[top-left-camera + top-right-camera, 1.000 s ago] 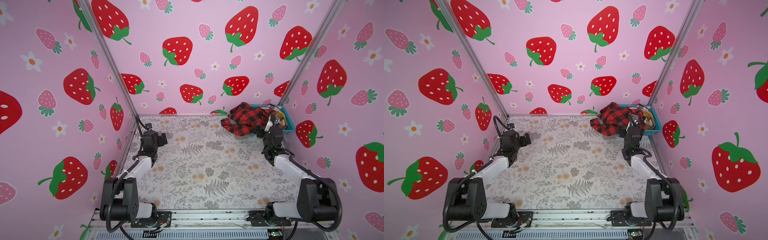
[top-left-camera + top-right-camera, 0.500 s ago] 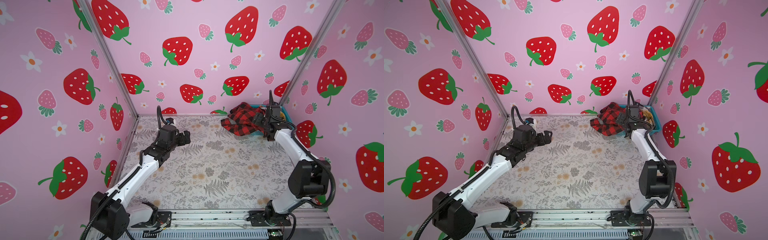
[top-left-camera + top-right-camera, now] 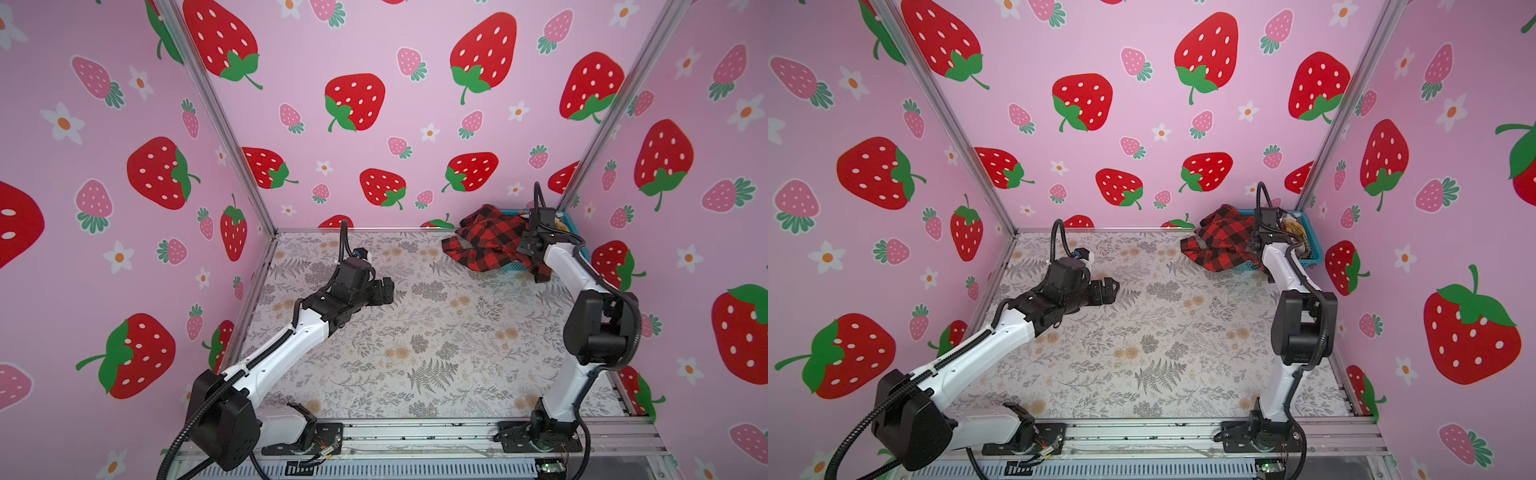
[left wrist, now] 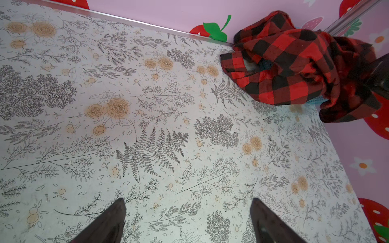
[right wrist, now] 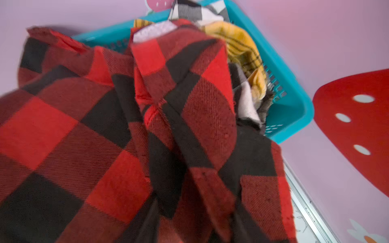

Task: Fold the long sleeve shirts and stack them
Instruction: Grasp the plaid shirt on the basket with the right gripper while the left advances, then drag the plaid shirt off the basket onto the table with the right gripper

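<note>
Both arms have stretched out since a second ago. Left gripper (image 3: 388,291) has come off the bench's left edge toward the middle and hovers over the bare floral bench (image 3: 415,332), fingers (image 4: 117,212) spread wide. Over in the far right corner, the red-and-black check shirt (image 3: 488,241) spills all crumpled out of the teal basket (image 5: 294,109) onto the bench. Right gripper (image 3: 525,248) is buried in that fabric, closing on it. The mustard-yellow plaid shirt (image 5: 242,46) and the black-white plaid shirt (image 5: 193,10) are bunched up inside the basket.
</note>
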